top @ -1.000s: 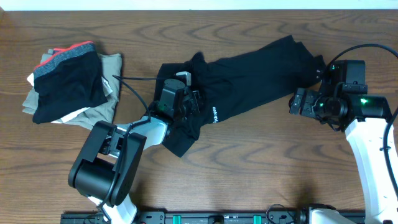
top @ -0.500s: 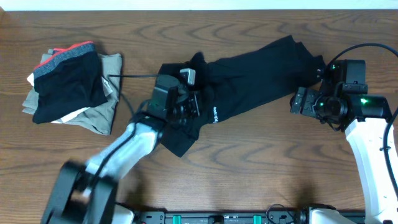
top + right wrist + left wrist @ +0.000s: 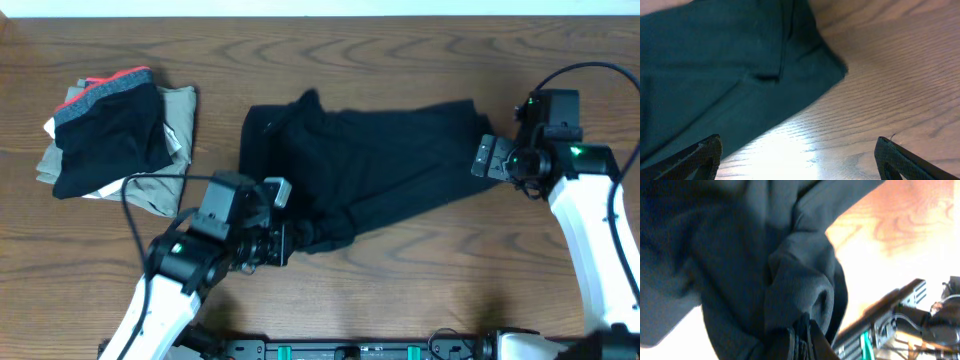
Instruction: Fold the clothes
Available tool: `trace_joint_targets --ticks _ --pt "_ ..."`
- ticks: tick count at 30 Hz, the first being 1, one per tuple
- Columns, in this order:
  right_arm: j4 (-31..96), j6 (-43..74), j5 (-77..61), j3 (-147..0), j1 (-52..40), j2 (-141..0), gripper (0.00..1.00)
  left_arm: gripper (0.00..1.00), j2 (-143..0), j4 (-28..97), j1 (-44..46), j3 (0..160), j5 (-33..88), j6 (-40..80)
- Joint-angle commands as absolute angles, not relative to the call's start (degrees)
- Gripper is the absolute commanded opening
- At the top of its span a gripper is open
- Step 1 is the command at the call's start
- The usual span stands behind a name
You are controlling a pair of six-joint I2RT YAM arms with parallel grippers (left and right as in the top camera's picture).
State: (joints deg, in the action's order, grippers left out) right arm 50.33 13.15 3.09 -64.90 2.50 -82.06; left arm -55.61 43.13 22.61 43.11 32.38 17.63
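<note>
A: Overhead, far left first?
B: Folded pile (image 3: 115, 135) at the left end of the table (image 3: 420, 300). Khaki pieces underneath, black piece with grey band and red-orange trim on top. Well apart from the trousers.
A: Left arm?
B: Left gripper (image 3: 296, 240) near the front edge, left of centre. Clenched on a bunched fold at the lower edge of the black trousers (image 3: 370, 165). Left wrist: fingers (image 3: 799, 339) pinched tight, trousers (image 3: 740, 255) wadded right above them and draping away.
A: Trousers where?
B: Mid-table, lying long from left to right. Rumpled on the left half, flatter toward the right.
A: Right side?
B: Right gripper (image 3: 488, 160) just beside the trousers' right end. Spread wide, gripping nothing. Right wrist: fingers (image 3: 700, 155) far apart, trousers corner (image 3: 715, 65) ahead at left, bare wood at right.
</note>
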Motion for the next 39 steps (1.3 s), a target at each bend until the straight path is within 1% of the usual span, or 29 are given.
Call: trace_joint_targets --ticks 1,7,8,11,15,17,23,30,32,34,37,39 --pt "50.7 12.6 3.4 -65.47 2.7 -85.41 0.96 0.06 -52.36 45.01 22.59 43.46 32.1 15.42" --pt "52.25 12.6 0.03 -65.47 2.7 -91.11 0.95 0.06 -50.89 46.96 22.59 43.31 30.7 15.22" --pt "52.05 12.58 -0.12 -65.47 2.7 -91.92 0.95 0.06 -51.0 46.96 22.59 43.31 30.37 15.22" --pt "50.81 12.58 -0.73 -65.47 2.66 -94.28 0.88 0.06 -51.64 46.87 22.59 43.31 30.3 15.22" --pt "49.93 12.51 -4.34 -65.47 1.98 -96.99 0.84 0.06 -52.47 46.89 22.59 43.27 29.89 15.22" --pt "49.93 12.56 -4.56 -65.45 1.23 -98.65 0.82 0.06 -52.9 46.92 22.59 43.24 29.02 15.22" --pt "49.28 12.6 -4.54 -65.45 -0.78 -103.5 0.74 0.06 -53.6 46.89 22.59 43.2 28.84 15.2" --pt "48.93 12.6 -4.54 -65.45 -1.58 -105.45 0.71 0.06 -53.6 46.89 22.59 43.2 28.23 15.0" --pt "48.8 12.6 -4.51 -65.45 -1.58 -105.45 0.67 0.06 -53.6 46.92 22.59 43.2 27.55 15.0" --pt "48.56 12.6 -4.49 -65.45 -1.56 -105.45 0.6 0.06 -53.6 46.89 22.59 43.2 27.51 15.0" --pt "48.34 12.6 -4.49 -65.45 -1.58 -105.45 0.46 0.06 -53.6 46.92 22.59 43.2 27.53 15.0" --pt "48.36 12.62 -4.51 -65.45 -1.58 -105.45 0.41 0.06 -53.6 46.92 22.59 43.2 27.53 15.03"
